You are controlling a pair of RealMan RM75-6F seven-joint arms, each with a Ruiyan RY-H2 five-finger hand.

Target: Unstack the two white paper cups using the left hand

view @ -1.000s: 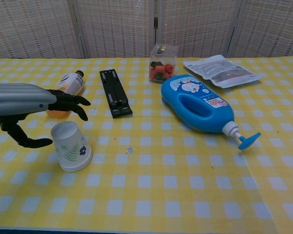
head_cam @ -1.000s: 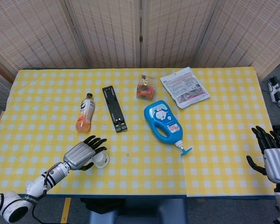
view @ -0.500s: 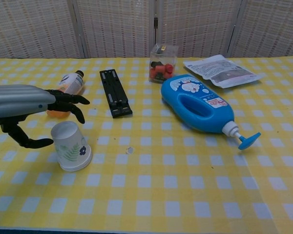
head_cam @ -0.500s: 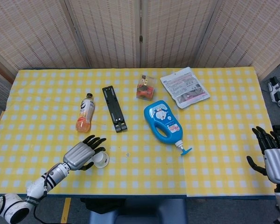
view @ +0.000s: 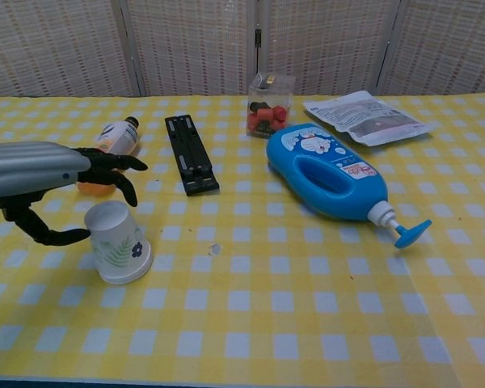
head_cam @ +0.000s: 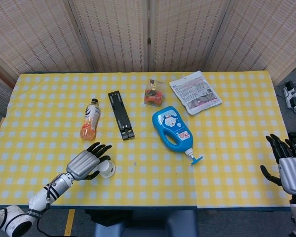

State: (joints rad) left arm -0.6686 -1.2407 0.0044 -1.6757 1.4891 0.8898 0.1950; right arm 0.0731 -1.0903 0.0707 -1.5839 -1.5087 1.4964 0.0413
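The white paper cups [view: 117, 242] stand upside down as one stack near the table's front left, with a small flower print on the side; they also show as a white disc [head_cam: 107, 169] in the head view. My left hand [view: 40, 174] hovers just left of and above the stack, its fingers [view: 113, 166] spread over the top and the thumb tip at the cup's left wall. It grips nothing. In the head view the left hand [head_cam: 86, 163] partly covers the stack. My right hand [head_cam: 288, 165] hangs off the table's right edge, fingers apart and empty.
An orange drink bottle [view: 109, 145] lies just behind the left hand. A black rail [view: 191, 153], a clear box of red items [view: 268, 105], a blue pump bottle [view: 331, 174] and a white pouch [view: 368, 117] lie further back and right.
The left hand has closed slightly beside the cup stack, without moving from its place. The cups and the right hand have not moved.
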